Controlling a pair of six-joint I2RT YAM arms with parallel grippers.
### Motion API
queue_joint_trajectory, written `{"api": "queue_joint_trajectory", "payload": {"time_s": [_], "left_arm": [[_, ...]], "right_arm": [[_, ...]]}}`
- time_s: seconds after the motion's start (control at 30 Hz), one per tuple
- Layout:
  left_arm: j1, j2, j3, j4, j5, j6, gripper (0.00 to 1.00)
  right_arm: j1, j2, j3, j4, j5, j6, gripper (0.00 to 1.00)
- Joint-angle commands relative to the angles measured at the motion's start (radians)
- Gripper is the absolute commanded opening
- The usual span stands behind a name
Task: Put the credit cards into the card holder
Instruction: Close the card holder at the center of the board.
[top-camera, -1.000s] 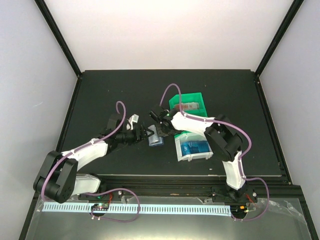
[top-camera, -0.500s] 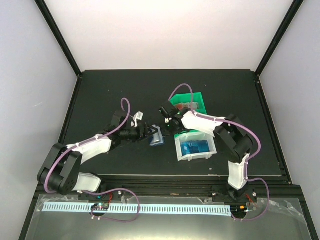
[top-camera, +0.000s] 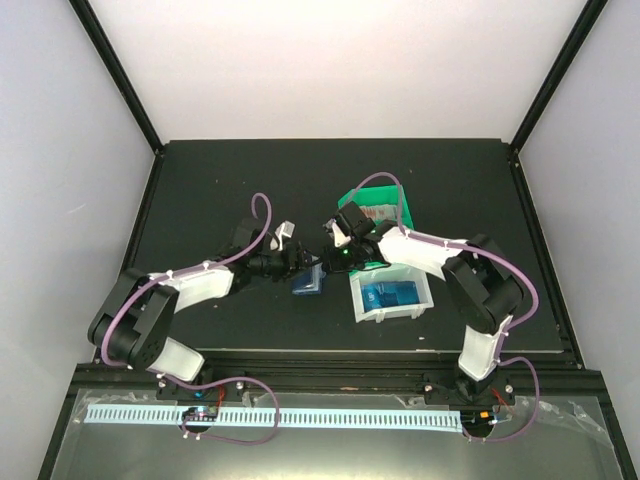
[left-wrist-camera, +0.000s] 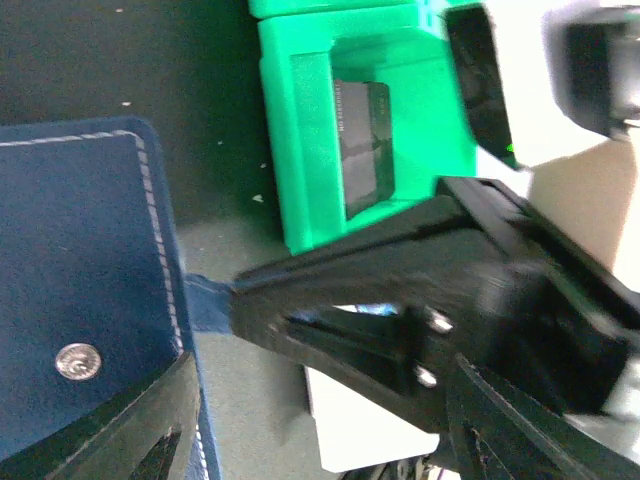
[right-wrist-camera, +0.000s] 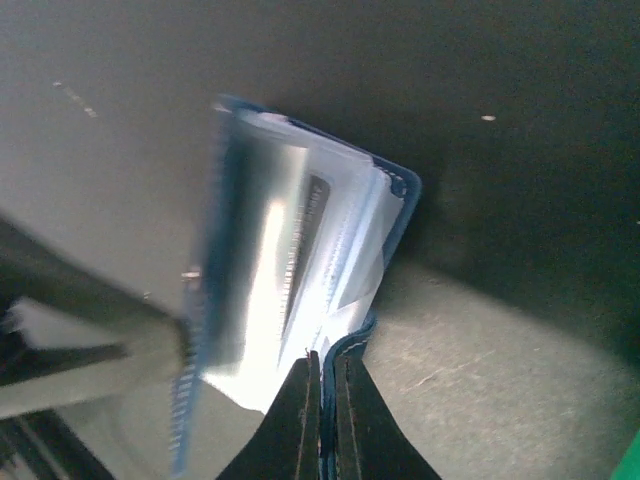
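The navy card holder (top-camera: 308, 283) lies on the black mat between my two grippers. My right gripper (top-camera: 336, 258) is shut on the edge of its blue cover. The right wrist view shows the jaws (right-wrist-camera: 327, 372) pinched on that edge, and the card holder (right-wrist-camera: 290, 240) spread open with clear sleeves showing. My left gripper (top-camera: 298, 262) is open. One of its fingers (left-wrist-camera: 130, 425) rests against the holder's snap cover (left-wrist-camera: 80, 280), and nothing sits between the jaws (left-wrist-camera: 325, 400). Bright blue credit cards (top-camera: 390, 295) lie in the white bin (top-camera: 360, 303).
A green bin (top-camera: 352, 203) holding red-and-white items stands just behind the white bin. In the left wrist view the green bin (left-wrist-camera: 400, 90) holds a dark item. Both bins crowd the right side of the holder. A black frame rail runs along the table's near edge.
My right gripper has closed on the card holder's cover edge and risen slightly. The left arm has reached further in toward the holder, its jaws staying open.
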Motion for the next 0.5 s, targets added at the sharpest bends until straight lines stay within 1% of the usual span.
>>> {"api": "queue_joint_trajectory", "payload": {"time_s": [0.0,0.2,0.47], "left_arm": [[-0.012,0.035,0.009,0.009,-0.058,-0.007,0.69],[-0.016,0.073,-0.002,0.028,-0.071,-0.019,0.66],[-0.017,0.060,-0.038,-0.024,-0.123,-0.020,0.58]], "right_arm": [[0.008,-0.070,-0.010,0.060,-0.051,0.017,0.01],[0.009,-0.072,-0.024,0.080,-0.068,0.015,0.01],[0.009,-0.022,0.020,0.035,-0.045,-0.034,0.01]]}}
